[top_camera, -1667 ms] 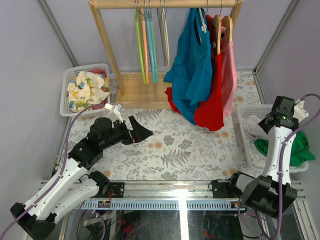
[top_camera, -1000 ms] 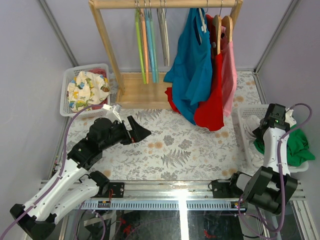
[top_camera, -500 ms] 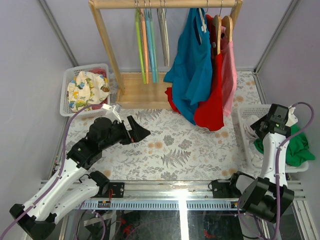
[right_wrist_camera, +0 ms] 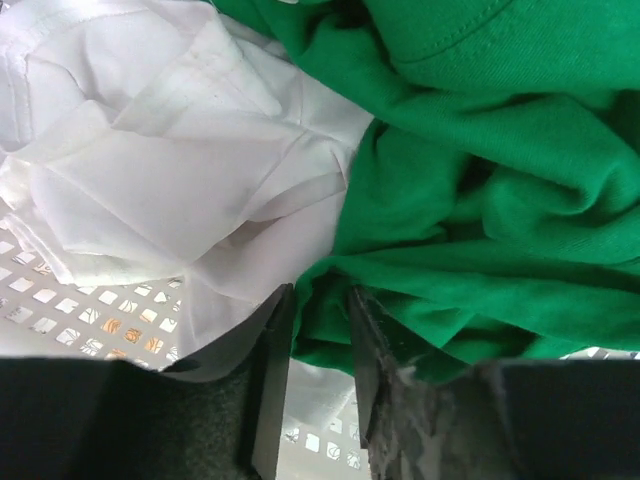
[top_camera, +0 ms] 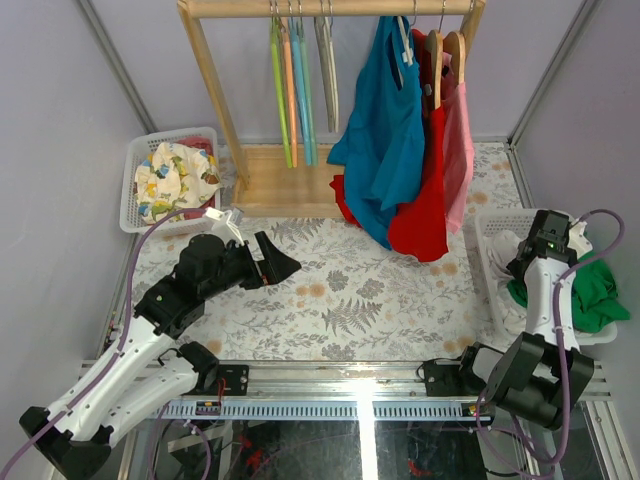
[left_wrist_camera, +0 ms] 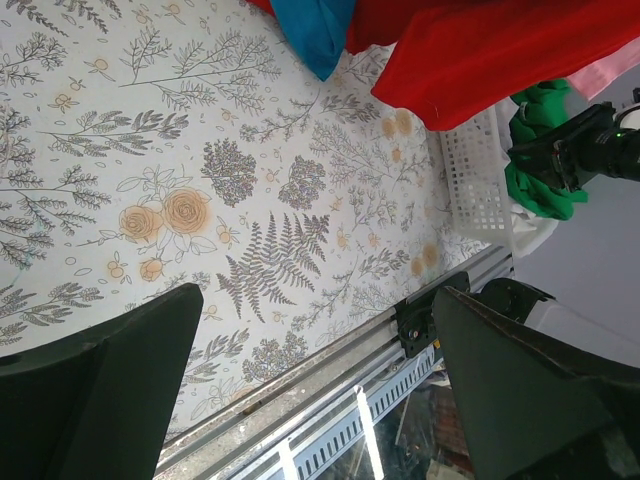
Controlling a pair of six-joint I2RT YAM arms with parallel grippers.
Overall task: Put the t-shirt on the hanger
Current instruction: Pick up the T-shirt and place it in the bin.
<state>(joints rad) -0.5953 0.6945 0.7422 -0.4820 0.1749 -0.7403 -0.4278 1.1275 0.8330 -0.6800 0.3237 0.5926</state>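
The green t-shirt (top_camera: 590, 295) lies crumpled in the white basket (top_camera: 492, 290) at the right edge; it also shows in the right wrist view (right_wrist_camera: 480, 180) and the left wrist view (left_wrist_camera: 535, 150). My right gripper (top_camera: 530, 275) reaches down into the basket, and its jaws (right_wrist_camera: 318, 330) are closing on a fold of the t-shirt's edge. The pale beige hanger (top_camera: 326, 70) hangs on the wooden rack's rail, right of the green, orange and blue hangers. My left gripper (top_camera: 283, 262) is open and empty above the floral table; it also shows in the left wrist view (left_wrist_camera: 315, 380).
A white garment (right_wrist_camera: 170, 150) lies beside the t-shirt in the basket. Blue (top_camera: 385, 130) and red (top_camera: 430, 190) garments hang from the rack (top_camera: 215, 90) down to the table. A second basket (top_camera: 135, 175) with patterned cloth stands at the back left.
My right gripper has dropped and shifted slightly left into the basket onto the green t-shirt. The left arm has barely moved.
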